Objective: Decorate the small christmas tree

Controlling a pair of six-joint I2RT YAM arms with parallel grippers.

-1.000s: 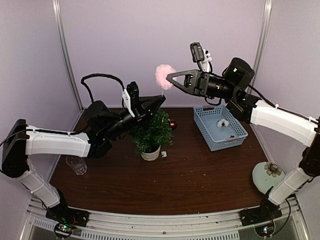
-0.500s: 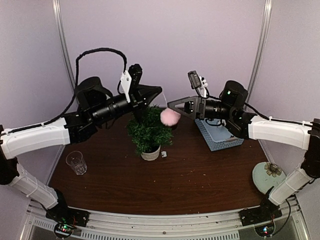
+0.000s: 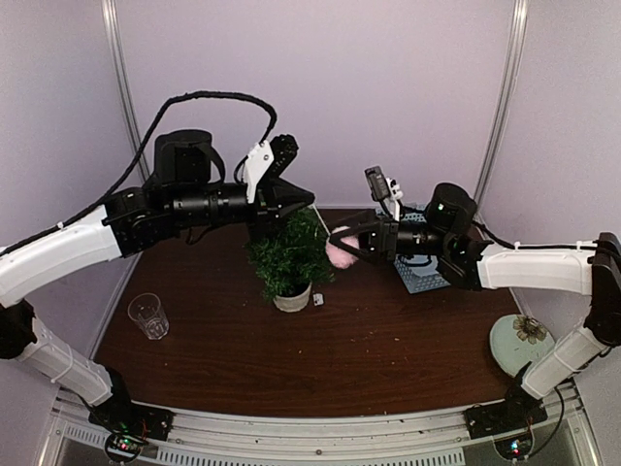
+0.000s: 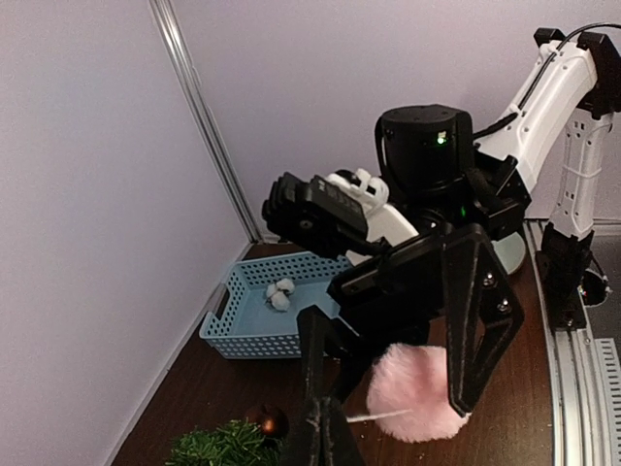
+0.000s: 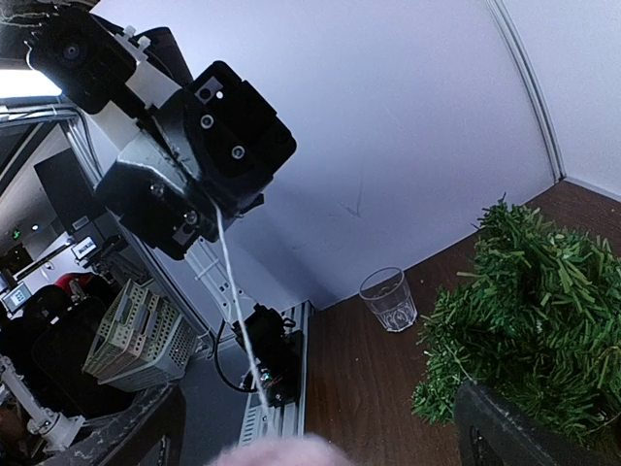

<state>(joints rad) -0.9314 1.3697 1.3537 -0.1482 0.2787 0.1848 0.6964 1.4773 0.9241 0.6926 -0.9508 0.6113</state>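
Small dark-green christmas tree in white pot [image 3: 291, 260] mid-tabletop [image 3: 388, 359]. Fluffy pink pom-pom [image 4: 412, 393] just beside its crown, not hung yet. Right end effector [image 3: 342, 243] jaws wide around it, contact unclear. Left end effector [image 3: 309, 198] pinched on its white string [image 5: 242, 311]. Light-blue plastic basket [image 4: 252, 335] beyond holds white bits [image 4: 279, 294]: most decorating left.

In the top view the basket [image 3: 424, 280] is largely hidden behind the right gripper [image 3: 336, 243], and the top of the tree [image 3: 289, 260] is covered by the left gripper [image 3: 310, 202]. In the left wrist view the tree is cut off by the bottom edge, and the held end of the string [image 4: 374, 416] is hidden between the fingers. In the right wrist view the pompom [image 5: 281, 452] is cropped by the bottom edge; whether it is touched by the right fingers cannot be told
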